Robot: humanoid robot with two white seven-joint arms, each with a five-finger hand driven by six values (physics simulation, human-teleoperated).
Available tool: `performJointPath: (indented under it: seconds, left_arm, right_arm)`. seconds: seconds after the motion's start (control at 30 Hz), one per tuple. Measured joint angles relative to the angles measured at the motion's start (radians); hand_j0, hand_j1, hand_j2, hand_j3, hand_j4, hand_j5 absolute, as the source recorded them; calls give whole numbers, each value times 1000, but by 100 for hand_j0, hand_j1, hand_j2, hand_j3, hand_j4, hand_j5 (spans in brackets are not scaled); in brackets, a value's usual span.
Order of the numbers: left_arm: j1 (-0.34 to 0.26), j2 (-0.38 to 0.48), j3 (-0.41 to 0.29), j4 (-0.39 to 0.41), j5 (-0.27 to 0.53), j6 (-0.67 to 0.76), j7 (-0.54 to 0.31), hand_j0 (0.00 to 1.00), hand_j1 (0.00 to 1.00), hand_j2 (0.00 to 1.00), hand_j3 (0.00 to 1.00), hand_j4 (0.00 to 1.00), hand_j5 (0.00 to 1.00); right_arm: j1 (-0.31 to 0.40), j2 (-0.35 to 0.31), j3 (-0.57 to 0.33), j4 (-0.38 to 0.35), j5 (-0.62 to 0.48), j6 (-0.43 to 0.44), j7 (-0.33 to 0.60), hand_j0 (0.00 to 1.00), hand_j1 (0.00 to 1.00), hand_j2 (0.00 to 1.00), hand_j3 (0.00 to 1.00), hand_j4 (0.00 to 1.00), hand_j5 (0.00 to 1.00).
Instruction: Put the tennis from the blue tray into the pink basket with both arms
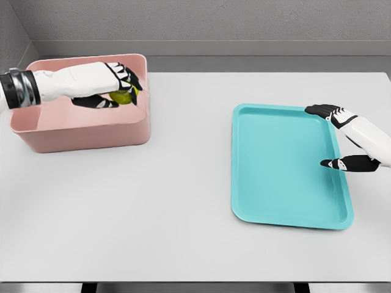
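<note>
My left hand, upper left of the frame, grips the tennis ball over the pink basket. I should lower it well inside the walls, then release gently. My right hand hangs open over the blue tray, mid-right.

basket table-left, far | tray table-right | ball over basket
</note>
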Motion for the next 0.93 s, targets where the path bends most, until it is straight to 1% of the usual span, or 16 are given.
performJointPath:
  seconds: [0.07, 0.1, 0.13, 0.17, 0.2, 0.23, 0.27, 0.4, 0.57, 0.67, 0.77, 0.93]
  left_arm:
    - [-3, -1, 7, 41, 1, 0, 1, 59, 59, 59, 59, 59, 59]
    - [-6, -2, 10, 64, 1, 0, 2, 62, 62, 62, 62, 62, 62]
    - [-14, -3, 12, 90, 2, 0, 3, 67, 67, 67, 67, 67, 67]
    - [-15, -4, 13, 115, 1, 0, 5, 71, 71, 71, 71, 71, 71]
    - [-17, -6, 14, 141, 3, 0, 6, 77, 77, 77, 77, 77, 77]
    - [-18, -8, 14, 169, 5, 0, 7, 90, 90, 90, 90, 90, 90]
    - [-17, -10, 15, 190, 6, 0, 8, 100, 100, 100, 100, 100, 100]
    - [-17, -13, 16, 231, 13, 1, 10, 100, 100, 100, 100, 100, 100]
    - [-20, -6, 19, 237, 19, 1, 11, 100, 100, 100, 100, 100, 100]
    - [-12, 29, 30, 240, 29, 1, 11, 100, 100, 100, 100, 100, 100]
    - [14, 69, 36, 244, 35, 1, 11, 100, 100, 100, 100, 100, 100]
    - [37, 118, 39, 257, 77, 1, 11, 100, 100, 100, 100, 100, 100]
  right_arm:
    - [0, 0, 0, 0, 0, 0, 0, 100, 100, 100, 100, 100, 100]
    - [0, 0, 0, 1, 0, 0, 0, 100, 100, 100, 100, 100, 100]
    - [0, 0, 0, 1, 0, 0, 0, 100, 100, 100, 100, 100, 100]
    - [0, -1, 0, 2, 0, 0, 0, 100, 100, 100, 100, 100, 100]
    - [0, -1, 0, 2, 0, 0, 0, 100, 100, 100, 100, 100, 100]
    - [0, -1, 0, 2, 0, 0, 0, 100, 100, 100, 100, 100, 100]
    - [0, -1, 0, 2, 0, 0, 0, 100, 100, 100, 100, 100, 100]
    - [2, -1, 0, 1, 0, 0, 0, 100, 100, 100, 100, 100, 100]
    - [2, -1, 0, 2, 0, 0, 0, 100, 100, 100, 100, 100, 100]
    - [2, -1, 0, 3, 0, 0, 0, 100, 100, 100, 100, 100, 100]
    - [2, -1, 0, 4, 0, 0, 0, 100, 100, 100, 100, 100, 100]
    - [18, 0, -16, 3, 0, 0, 0, 100, 100, 100, 100, 100, 100]
